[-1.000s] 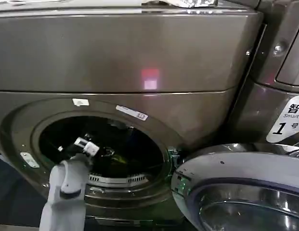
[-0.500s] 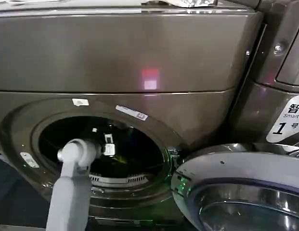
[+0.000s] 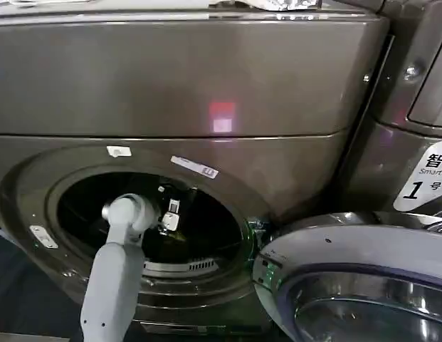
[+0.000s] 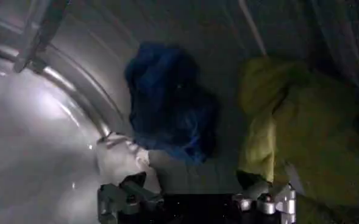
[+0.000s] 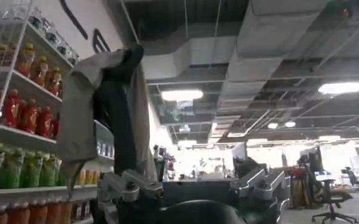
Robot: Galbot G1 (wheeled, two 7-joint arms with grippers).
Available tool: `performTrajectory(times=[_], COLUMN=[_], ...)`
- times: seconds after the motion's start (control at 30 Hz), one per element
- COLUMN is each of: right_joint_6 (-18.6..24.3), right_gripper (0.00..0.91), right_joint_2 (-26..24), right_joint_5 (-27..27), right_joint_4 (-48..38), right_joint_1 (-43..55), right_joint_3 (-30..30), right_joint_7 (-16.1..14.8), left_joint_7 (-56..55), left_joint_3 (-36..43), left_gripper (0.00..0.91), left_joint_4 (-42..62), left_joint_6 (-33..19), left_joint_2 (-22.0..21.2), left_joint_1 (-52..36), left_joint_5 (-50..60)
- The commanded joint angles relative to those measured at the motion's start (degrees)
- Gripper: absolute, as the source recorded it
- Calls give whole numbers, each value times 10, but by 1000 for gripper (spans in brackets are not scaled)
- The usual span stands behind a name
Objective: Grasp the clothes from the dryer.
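The dryer [image 3: 206, 85] is a bronze-grey front-loader with its round porthole [image 3: 153, 221] open. My left arm [image 3: 114, 278] reaches through the porthole, and my left gripper [image 3: 169, 214] is inside the drum. In the left wrist view my left gripper [image 4: 194, 182] is open. The clothes lie on the drum wall just beyond it: a dark blue piece [image 4: 170, 103] ahead, a yellow-green piece [image 4: 301, 134] by one finger and a whitish piece [image 4: 121, 161] by the other. My right gripper [image 5: 194, 182] is open and points up toward a ceiling.
The dryer's grey-rimmed glass door [image 3: 356, 285] hangs open at lower right. A similar machine with a white sticker [image 3: 428, 174] stands on the right. In the right wrist view a grey and dark cloth [image 5: 106, 109] hangs beside one finger, with shelves of bottles [image 5: 21, 115] behind.
My left arm has pushed farther into the drum, its wrist moving right and slightly up. The door and the machines have not moved.
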Motion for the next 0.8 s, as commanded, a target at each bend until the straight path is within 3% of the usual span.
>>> performTrajectory(times=[0.03,0.5,0.8], right_joint_6=[0,0,0], right_gripper=[907,907,907], right_joint_2=[1,4,4], right_joint_5=[1,1,1], right_joint_4=[2,6,9], right_joint_1=[0,1,2], right_joint_3=[-2,-5,-9], right_joint_7=[1,1,1], left_joint_7=[3,3,2], left_joint_3=[7,-5,-6], left_gripper=[907,907,907], left_joint_4=[34,72,92], left_joint_6=[-3,14,59], left_joint_2=[4,12,15], left_joint_1=[6,18,16], left_joint_5=[-5,-17,-37])
